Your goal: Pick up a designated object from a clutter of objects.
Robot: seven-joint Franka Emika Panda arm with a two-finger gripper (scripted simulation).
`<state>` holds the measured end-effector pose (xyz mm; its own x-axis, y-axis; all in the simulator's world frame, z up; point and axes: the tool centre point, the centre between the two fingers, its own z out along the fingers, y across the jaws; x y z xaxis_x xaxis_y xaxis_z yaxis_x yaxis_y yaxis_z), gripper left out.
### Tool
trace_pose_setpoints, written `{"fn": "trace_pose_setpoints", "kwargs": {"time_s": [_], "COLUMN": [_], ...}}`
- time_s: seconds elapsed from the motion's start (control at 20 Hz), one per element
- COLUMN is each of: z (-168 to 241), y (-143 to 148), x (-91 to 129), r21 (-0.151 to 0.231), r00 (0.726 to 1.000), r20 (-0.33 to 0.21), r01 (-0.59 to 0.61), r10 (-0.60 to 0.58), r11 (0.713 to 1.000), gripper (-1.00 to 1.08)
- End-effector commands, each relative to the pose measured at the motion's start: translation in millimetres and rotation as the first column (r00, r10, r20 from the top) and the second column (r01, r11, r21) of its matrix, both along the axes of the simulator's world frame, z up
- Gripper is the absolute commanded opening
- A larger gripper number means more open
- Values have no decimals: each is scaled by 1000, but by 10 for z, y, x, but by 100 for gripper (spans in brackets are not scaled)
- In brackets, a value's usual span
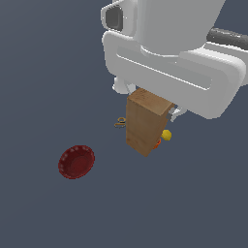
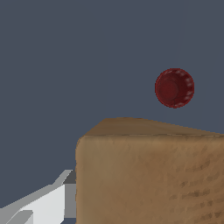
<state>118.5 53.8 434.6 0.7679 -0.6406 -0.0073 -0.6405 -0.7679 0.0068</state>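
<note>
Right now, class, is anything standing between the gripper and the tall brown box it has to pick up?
Nothing visible does. The gripper is already at the top of the brown box, with a finger against the box's side in the wrist view. The yellow ball, small dark tool and red bowl lie lower, beside or away from it.
</note>
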Motion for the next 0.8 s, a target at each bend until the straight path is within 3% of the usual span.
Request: {"fn": "trace_pose_setpoints", "kwargs": {"time_s": [0.0,0.75], "z": [125,272], "y": [13,39], "x": [53,173], "r21": [1,1], "r00": [1000,1000], "r20": [10,10], "r01": [0,0], "r10": [0,0], "r11": [1000,1000], "gripper": [-100,-100]}}
